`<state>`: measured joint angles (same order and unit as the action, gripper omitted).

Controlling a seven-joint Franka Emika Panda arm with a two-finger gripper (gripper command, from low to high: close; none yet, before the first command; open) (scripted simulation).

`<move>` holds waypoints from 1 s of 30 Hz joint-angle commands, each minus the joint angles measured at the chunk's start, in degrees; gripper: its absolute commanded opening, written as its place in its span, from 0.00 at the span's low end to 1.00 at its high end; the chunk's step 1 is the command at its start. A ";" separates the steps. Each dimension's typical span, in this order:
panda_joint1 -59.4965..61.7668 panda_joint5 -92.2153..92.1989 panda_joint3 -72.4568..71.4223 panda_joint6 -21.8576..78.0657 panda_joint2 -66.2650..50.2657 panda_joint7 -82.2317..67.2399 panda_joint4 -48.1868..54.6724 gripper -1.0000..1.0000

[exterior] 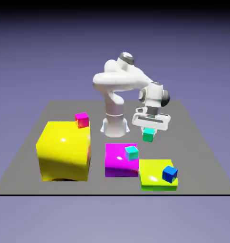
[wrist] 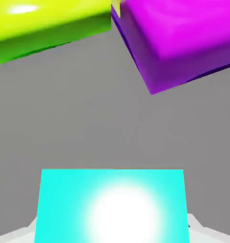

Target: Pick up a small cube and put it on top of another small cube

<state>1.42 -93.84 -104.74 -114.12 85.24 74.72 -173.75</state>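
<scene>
Clearly gripped: the small teal-green cube [exterior: 148, 135] sits between the tips of the claw [exterior: 148, 132], jaws closed tight on its sides, at the exterior view's right of the robot's base. Hard to say from that view whether resting on the grey tabletop [exterior: 202, 156] or just clear of it; no gap readable under it. Beyond it, toward the camera: a magenta block [exterior: 120, 161] with a lighter sky-cyan small cube [exterior: 131, 152] on its top corner, and just beside that a low yellow-green block [exterior: 157, 175] carrying a blue small cube [exterior: 169, 173]. Well off at the exterior view's left, a big yellow block [exterior: 64, 151] with a small pink-red cube [exterior: 81, 120] on top.

Step in hand, as a judgement: grasp made, lift and carry not yet done. Next move likely calls for raising the cube high enough to clear the block tops, travelling to whichever small cube is chosen, squaring up over it, and lowering before letting go. Little room for error, with a landing face no bigger than the cube itself.

From the hand view alone: the held cube filling the lower middle, bright and glossy, hiding nearly all of the grey finger tips [wrist: 195, 223]; bare grey ahead, then the edges of the yellow-green and magenta blocks at the top. Not shown there: the candidate small cubes, the big yellow block, the arm's posture. All of those only in the exterior view.
</scene>
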 commanded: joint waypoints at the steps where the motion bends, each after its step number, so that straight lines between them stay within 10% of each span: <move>1: 2.08 1.47 1.86 0.11 -0.25 -1.55 0.26 0.00; 30: 62.30 39.12 55.66 2.37 -7.40 -48.46 7.82 0.00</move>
<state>63.71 -54.89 -49.08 -111.72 77.84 26.20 -165.93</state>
